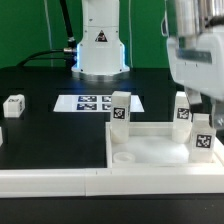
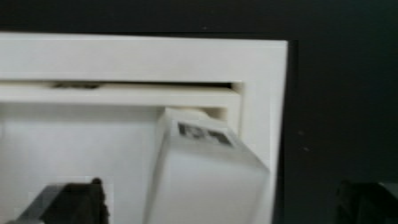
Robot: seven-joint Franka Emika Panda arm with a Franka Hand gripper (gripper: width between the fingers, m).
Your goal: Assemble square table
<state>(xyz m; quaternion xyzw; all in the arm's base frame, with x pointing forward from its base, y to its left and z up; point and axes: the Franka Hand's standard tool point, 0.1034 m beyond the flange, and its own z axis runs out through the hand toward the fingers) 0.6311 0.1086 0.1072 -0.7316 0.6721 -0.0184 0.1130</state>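
**Pincer open above a standing leg: back off clean, then fetch the next one**

Pincer (image 1: 200,95) hangs at the exterior view's right, over the near right corner of the square table (image 1: 150,150), which lies on the black bench (image 1: 40,80) against the L-shaped border wall (image 1: 60,180) at the front. Its fingers stand apart and nothing hangs between them. Three leg blocks stand upright on or at the slab: one at its far left corner (image 1: 120,110), one at the far right (image 1: 183,110), and one nearer the camera on the right (image 1: 203,143). A fourth leg block (image 1: 13,105) lies alone on the bench, well apart, at the exterior view's left. The marker board (image 1: 92,102) lies flat behind the slab, before the robot's base (image 1: 100,45). A round socket (image 1: 124,157) near the slab's front shows empty.

From the wrist view, both dark fingertips (image 2: 68,203) appear low in the picture, spread wide, with a tagged leg (image 2: 205,165) rising between them from the slab beside its raised rim (image 2: 143,60). No finger seems to touch the leg, though blur makes that hard to settle.

Judging from this, the leg has been let go and the step is to retreat without disturbing it. A straight lift along the leg's axis looks safest; any sideways drift could catch the leg with a finger and tilt it. Whether the leg is fully seated cannot be told. Afterwards the lone block on the bench looks like the next pick.
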